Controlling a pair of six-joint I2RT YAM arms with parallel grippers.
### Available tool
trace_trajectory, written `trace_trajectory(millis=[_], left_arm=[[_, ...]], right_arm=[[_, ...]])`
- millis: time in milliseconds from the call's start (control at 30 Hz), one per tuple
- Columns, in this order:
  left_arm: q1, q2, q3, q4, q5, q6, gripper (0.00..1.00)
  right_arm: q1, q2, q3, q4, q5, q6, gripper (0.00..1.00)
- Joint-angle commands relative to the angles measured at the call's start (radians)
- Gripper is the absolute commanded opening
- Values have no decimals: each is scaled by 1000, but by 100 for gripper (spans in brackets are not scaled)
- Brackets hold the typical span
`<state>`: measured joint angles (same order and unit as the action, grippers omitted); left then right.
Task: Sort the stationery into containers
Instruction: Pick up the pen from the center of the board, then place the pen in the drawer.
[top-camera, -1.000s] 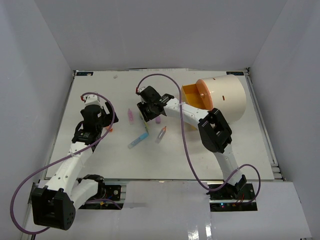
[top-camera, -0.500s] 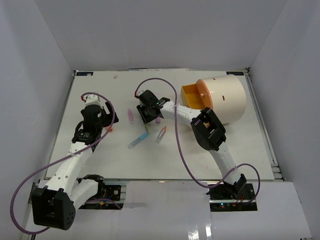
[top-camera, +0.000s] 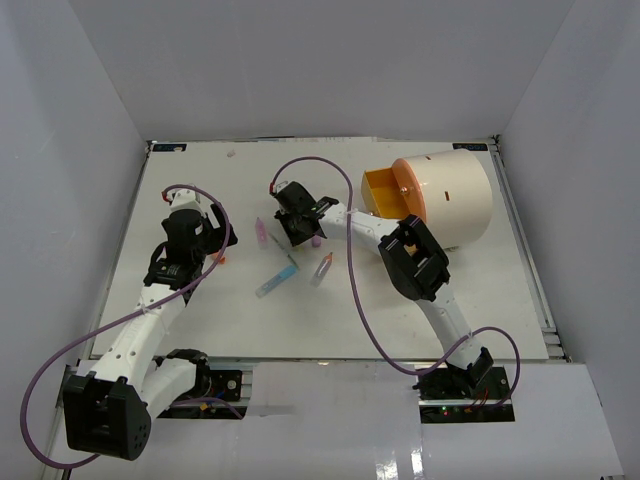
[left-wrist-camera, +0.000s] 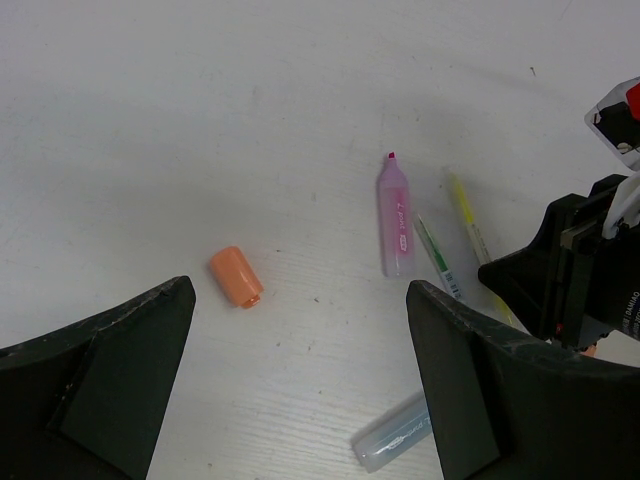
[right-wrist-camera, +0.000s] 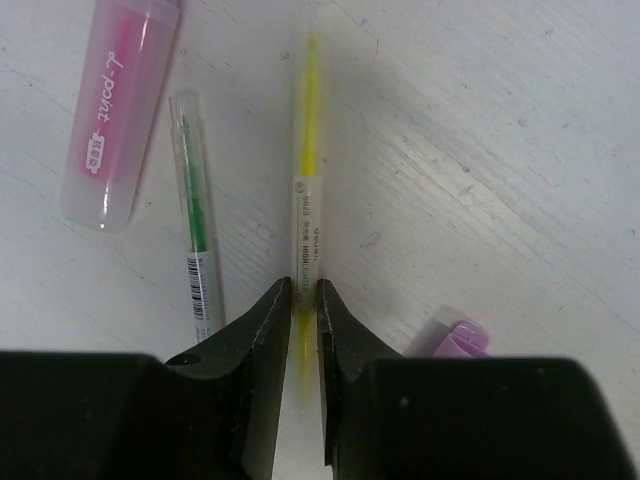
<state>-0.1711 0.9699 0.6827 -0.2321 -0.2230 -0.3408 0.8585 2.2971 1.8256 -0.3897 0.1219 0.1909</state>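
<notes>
"Pinching anything, the right gripper (right-wrist-camera: 305, 300)?"

"Yes, its two fingers (right-wrist-camera: 262, 340) are drawn almost together on the near end of a thin yellow pen (right-wrist-camera: 307, 180). That held end is only a yellow blur in the slit, so I cannot tell whether the pen is off the table (right-wrist-camera: 500, 150)."

"Which way does it run?"

"Twelve to six in the wrist view, with the yellow part toward twelve, away from the fingers. A green pen (right-wrist-camera: 193, 240) lies just beside it at nine o'clock, nearly parallel. A pink highlighter (right-wrist-camera: 115, 110) is at ten, cut off by the top edge. A purple cap (right-wrist-camera: 462, 338) peeps out at four, partly hidden behind the finger."

"And from above?"

"The gripper covers the yellow pen there. A blue marker (top-camera: 277, 277) shows plainly at six o'clock of it. The cream drum (top-camera: 455, 195) sits at three o'clock, well apart, its orange face turned toward the pens."

"The left gripper (left-wrist-camera: 300, 300)?"

"Wide open, nothing between its fingers — an orange cap (left-wrist-camera: 237, 276) lies on the table just beside the tip of the nine-o'clock finger."
</notes>
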Motion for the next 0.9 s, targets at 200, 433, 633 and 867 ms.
trace_trajectory(millis=[200, 433, 633, 867], left_arm=[[8, -13, 6, 8, 14, 5, 98], [10, -11, 6, 8, 14, 6, 98], [10, -17, 5, 8, 17, 8, 98], [10, -16, 5, 8, 25, 5, 98]], right_arm=[[4, -102, 95, -18, 33, -30, 11], [5, -347, 63, -93, 166, -97, 11], [-24, -588, -127, -126, 427, -172, 12], [-131, -770, -371, -144, 478, -179, 13]])
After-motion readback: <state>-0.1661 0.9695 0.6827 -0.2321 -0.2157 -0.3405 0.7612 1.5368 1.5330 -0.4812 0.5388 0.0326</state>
